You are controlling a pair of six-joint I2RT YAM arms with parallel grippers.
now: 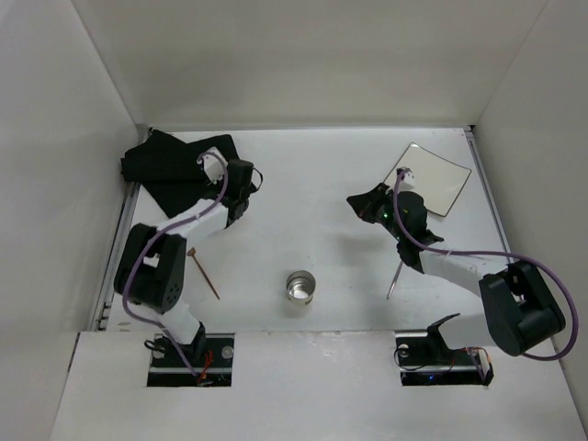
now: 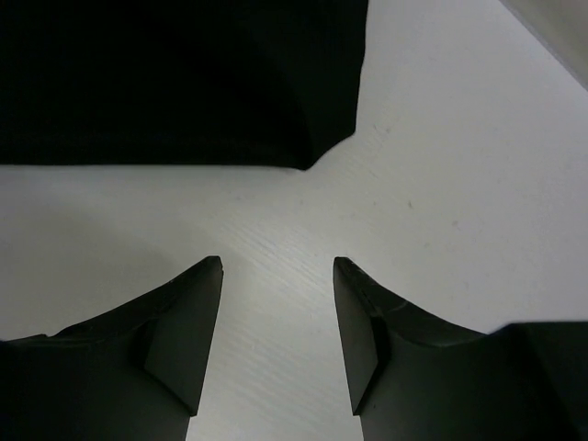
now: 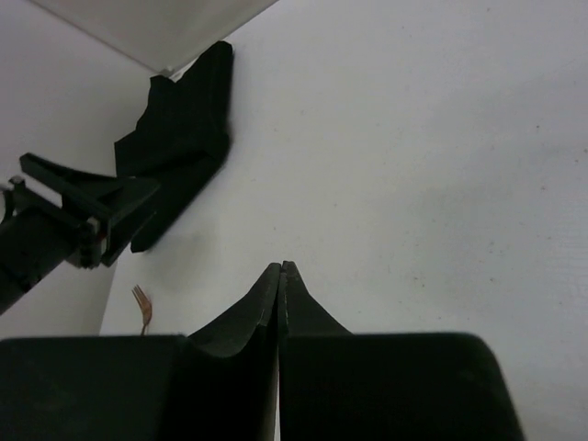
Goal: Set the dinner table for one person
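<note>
The dinner table (image 1: 312,184) is a wide white top. My left gripper (image 1: 243,168) hovers at the right corner of a black mat (image 1: 170,170) at the back left. In the left wrist view the left gripper (image 2: 277,262) stands open over bare table (image 2: 441,165), with nothing between the fingers and the mat (image 2: 165,73) just ahead. My right gripper (image 1: 354,198) is shut and empty, left of a glossy square plate (image 1: 434,176). The right wrist view shows the right gripper (image 3: 281,266) with its jaws pressed together, and the left gripper (image 3: 152,197) and the mat (image 3: 184,129) beyond.
A metal cup (image 1: 300,288) stands near the front middle. A copper fork (image 1: 202,271) lies front left, its tines also showing in the right wrist view as the fork (image 3: 142,305). A silver utensil (image 1: 393,277) lies partly under the right arm. White walls enclose three sides.
</note>
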